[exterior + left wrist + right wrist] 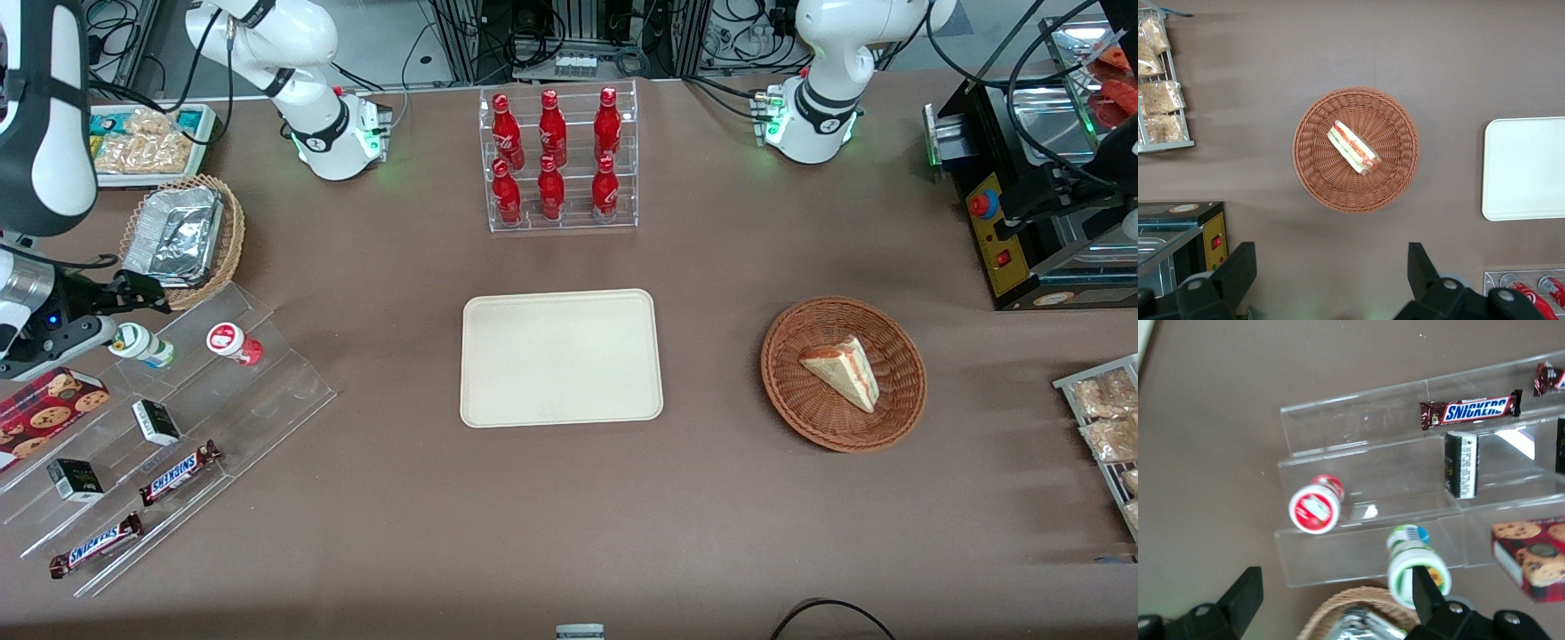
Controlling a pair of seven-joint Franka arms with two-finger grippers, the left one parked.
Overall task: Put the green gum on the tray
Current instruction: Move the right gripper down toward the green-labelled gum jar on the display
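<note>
The green gum (142, 347) lies on its side on the highest step of a clear acrylic stepped shelf (267, 391), toward the working arm's end of the table. It also shows in the right wrist view (1413, 563), with its green-and-white lid toward the camera. My right gripper (124, 311) hovers well above it, open wide and empty (1337, 587). One finger (1426, 590) overlaps the gum's lid and the other stands well apart. The cream-beige tray (560, 357) lies empty at the table's middle and also shows in the left wrist view (1525, 167).
A like bottle with a red lid (236, 344) lies beside the green gum. Snickers bars (180, 472), small dark boxes (156, 421) and a cookie box (49, 404) share the shelf. A wicker basket with foil (182, 236) is close by. A cola bottle rack (557, 160) and a sandwich basket (843, 373) also stand on the table.
</note>
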